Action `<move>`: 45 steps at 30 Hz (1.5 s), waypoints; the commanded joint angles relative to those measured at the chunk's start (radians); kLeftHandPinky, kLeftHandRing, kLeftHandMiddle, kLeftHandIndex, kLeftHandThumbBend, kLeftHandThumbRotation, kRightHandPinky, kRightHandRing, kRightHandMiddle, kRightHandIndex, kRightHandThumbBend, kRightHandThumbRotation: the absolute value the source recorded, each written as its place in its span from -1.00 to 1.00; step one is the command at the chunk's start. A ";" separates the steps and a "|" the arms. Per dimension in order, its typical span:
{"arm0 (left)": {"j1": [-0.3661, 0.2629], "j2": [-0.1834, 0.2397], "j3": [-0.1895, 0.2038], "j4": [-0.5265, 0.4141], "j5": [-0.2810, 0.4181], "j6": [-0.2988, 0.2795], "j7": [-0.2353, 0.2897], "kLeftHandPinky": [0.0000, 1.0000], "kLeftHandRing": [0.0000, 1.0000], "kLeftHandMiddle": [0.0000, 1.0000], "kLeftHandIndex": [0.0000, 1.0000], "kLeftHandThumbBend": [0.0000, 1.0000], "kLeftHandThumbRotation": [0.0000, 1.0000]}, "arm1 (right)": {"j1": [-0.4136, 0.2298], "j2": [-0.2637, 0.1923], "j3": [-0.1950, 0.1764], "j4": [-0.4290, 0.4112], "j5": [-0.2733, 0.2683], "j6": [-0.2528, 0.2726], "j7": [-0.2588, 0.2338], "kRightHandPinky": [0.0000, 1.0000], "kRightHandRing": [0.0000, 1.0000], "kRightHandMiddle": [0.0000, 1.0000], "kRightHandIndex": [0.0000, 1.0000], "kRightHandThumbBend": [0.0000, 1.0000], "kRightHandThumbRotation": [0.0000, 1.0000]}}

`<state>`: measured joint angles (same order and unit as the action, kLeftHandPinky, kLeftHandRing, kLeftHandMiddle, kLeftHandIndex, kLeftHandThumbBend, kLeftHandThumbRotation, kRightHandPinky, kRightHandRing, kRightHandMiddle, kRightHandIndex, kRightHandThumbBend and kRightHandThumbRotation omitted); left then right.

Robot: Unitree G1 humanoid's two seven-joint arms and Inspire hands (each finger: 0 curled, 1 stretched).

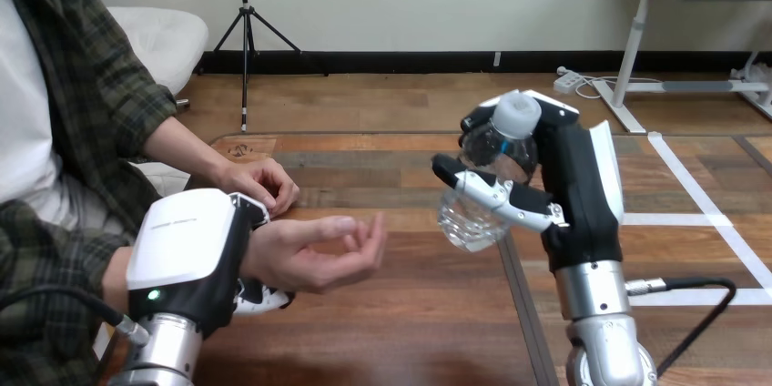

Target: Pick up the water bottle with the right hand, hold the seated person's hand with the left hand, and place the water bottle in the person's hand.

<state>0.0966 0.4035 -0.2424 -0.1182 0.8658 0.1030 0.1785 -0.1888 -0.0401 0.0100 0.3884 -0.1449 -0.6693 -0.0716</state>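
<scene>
Your right hand (pixel 575 195) has its fingers (pixel 496 197) curled round the water bottle (pixel 499 151), clear above the table (pixel 410 331). Bare table separates it from the person's upturned hand (pixel 314 251) at 9 o'clock. Your left hand (pixel 187 249) wraps the person's wrist (pixel 259 257), its fingers mostly hidden beneath. The bottle's base is hard to make out.

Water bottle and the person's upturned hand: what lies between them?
Nothing: in the head view only bare table shows between the water bottle, held in the right hand, and the person's upturned hand.
</scene>
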 commanded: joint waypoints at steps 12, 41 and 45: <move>-0.033 -0.062 -0.079 -0.101 -0.008 -0.090 -0.008 -0.76 -0.71 -0.61 -0.62 0.40 -1.00 | -0.125 0.003 0.002 -0.039 0.033 -0.025 0.011 -0.36 -0.27 -0.17 -0.15 0.32 -1.00; -0.028 -0.042 -0.111 -0.165 0.163 -0.038 -0.182 -0.23 -0.08 0.03 -0.02 0.67 -1.00 | -0.131 -0.011 -0.007 -0.008 0.033 -0.050 0.017 -0.31 -0.24 -0.15 -0.12 0.34 -1.00; -0.026 -0.043 -0.106 -0.171 0.177 -0.035 -0.203 -0.05 0.14 0.23 0.19 0.74 -1.00 | -0.133 -0.012 -0.008 0.000 0.037 -0.056 0.020 -0.31 -0.24 -0.15 -0.12 0.35 -1.00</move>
<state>0.1032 0.3854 -0.2869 -0.2071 1.0280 0.0907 0.0018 -0.2318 -0.0452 0.0184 0.3987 -0.1165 -0.6836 -0.0426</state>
